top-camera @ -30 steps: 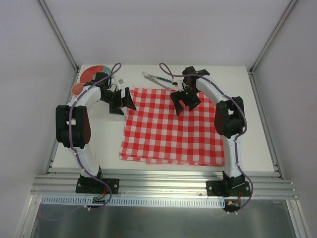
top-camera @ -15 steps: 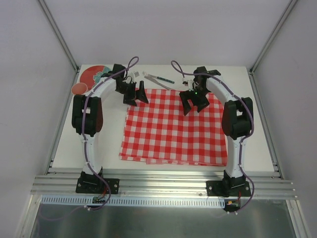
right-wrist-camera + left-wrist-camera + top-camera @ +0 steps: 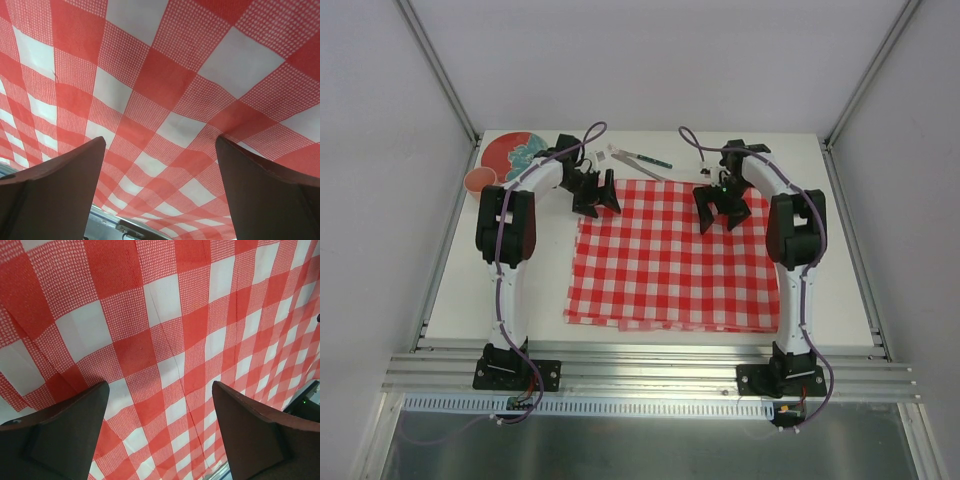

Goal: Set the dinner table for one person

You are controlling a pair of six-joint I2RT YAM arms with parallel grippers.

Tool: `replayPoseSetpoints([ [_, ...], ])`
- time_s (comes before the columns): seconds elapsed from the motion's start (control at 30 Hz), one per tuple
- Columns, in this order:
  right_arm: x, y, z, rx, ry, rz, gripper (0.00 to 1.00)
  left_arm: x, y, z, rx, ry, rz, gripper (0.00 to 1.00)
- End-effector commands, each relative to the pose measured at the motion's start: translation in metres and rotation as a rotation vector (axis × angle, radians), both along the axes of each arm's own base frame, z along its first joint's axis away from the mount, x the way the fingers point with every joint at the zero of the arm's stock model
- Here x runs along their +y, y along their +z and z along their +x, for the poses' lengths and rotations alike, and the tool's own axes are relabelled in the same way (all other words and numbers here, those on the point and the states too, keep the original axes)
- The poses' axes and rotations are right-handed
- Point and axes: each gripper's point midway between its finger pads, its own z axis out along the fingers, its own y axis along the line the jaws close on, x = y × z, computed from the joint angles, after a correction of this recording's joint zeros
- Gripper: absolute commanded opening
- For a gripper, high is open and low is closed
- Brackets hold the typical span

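Clearly seeing desk run lengthwise nine to three o'clock, rail at six. Seeing both jaws spread wide, empty, over checked cloth.

Cloth is lying on the dinner table, roughly centred between the two arms, with its near edge sitting just short of the rail. Plate is sitting in the far-left corner, partly under the left arm, with a small bowl just beside it on its near-left side, and utensils are lying just behind the cloth's far edge. Left gripper is hanging over the cloth's far-left corner, and right gripper is hanging over the cloth's far-right part.
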Motion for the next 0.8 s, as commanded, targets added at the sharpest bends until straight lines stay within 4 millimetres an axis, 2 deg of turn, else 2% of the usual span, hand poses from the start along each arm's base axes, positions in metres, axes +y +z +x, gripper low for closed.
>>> replayPoseSetpoints([
  [0.0,0.000,0.002,0.006,0.004,-0.005,-0.004,0.97,0.011,0.001,-0.010,0.019,0.031,0.044,0.86],
  [0.07,0.002,0.003,0.006,0.004,-0.004,-0.002,0.97,0.016,-0.001,-0.015,0.035,0.041,0.048,0.86],
  [0.3,0.032,0.011,0.008,-0.015,0.031,0.028,0.97,0.026,0.006,-0.020,0.033,0.072,0.058,0.86],
  [0.57,0.042,0.006,0.003,0.002,0.042,0.037,0.97,0.042,0.006,-0.012,0.012,0.103,0.087,0.87],
  [0.77,0.046,0.008,0.004,-0.013,0.052,0.035,0.97,0.047,0.013,-0.008,-0.005,0.113,0.088,0.87],
])
